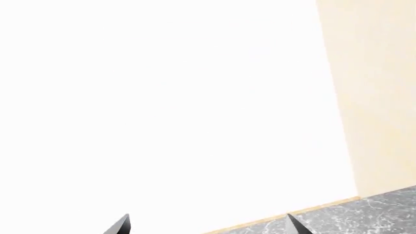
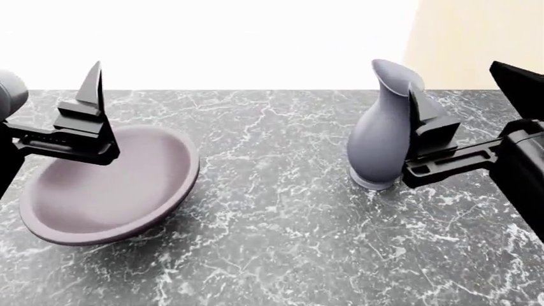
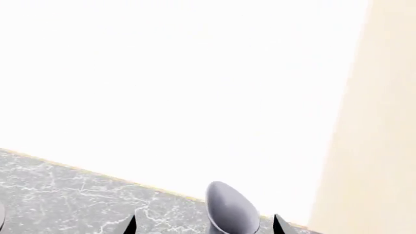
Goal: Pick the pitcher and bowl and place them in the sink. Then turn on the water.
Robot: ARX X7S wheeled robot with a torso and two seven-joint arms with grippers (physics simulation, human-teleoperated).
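The pitcher stands upright on the marble counter, long axis vertical, spout flaring away from me, between my right gripper's spread fingers. My right forearm lies level, fingers pointing forward. The bowl tilts beside my left gripper, whose fingers stand wide apart

The pitcher's lavender-grey flared spout rises between the two dark fingertips of the right gripper, which stand apart on either side of it (contact cannot be judged). Behind lie a marbled grey countertop, a bright white wall and a cream panel.
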